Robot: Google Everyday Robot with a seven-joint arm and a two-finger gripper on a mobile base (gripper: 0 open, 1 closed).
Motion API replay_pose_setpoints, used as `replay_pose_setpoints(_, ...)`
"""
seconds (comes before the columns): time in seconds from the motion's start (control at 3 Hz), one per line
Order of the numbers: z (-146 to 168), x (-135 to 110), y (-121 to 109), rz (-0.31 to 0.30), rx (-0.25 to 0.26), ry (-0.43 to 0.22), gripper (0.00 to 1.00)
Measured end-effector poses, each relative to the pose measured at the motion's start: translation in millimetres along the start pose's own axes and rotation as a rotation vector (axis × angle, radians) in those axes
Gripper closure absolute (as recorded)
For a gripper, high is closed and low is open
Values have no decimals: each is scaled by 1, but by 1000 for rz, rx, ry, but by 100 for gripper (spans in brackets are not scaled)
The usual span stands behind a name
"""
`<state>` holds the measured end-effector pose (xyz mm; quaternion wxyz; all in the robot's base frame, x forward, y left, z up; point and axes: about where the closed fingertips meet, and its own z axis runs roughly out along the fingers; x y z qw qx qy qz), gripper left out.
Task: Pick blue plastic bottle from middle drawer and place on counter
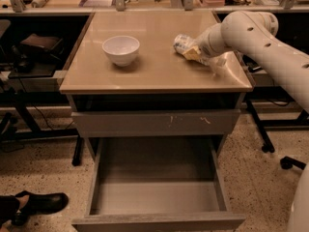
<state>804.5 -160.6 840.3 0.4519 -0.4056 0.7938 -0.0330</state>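
From the front, the table carries a bowl at about 10 o'clock of its middle. The bottle is at 2 o'clock; whether it rests on the surface I cannot tell. The gripper is right against the bottle's 4 o'clock side, its arm reaching in from 3 o'clock. Below the tabletop is a shut drawer front, and under that the middle drawer is pulled out toward 6 o'clock. A bench runs behind at 12, and a shoe is on the floor at 8.
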Motion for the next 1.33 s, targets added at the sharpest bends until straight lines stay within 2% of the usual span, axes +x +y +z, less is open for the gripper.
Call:
replay_pose_setpoints(0.67, 0, 0, 0, 0, 0, 0, 11)
replay_pose_setpoints(1.0, 0, 0, 0, 0, 0, 0, 0)
replay_pose_setpoints(1.33, 0, 0, 0, 0, 0, 0, 0)
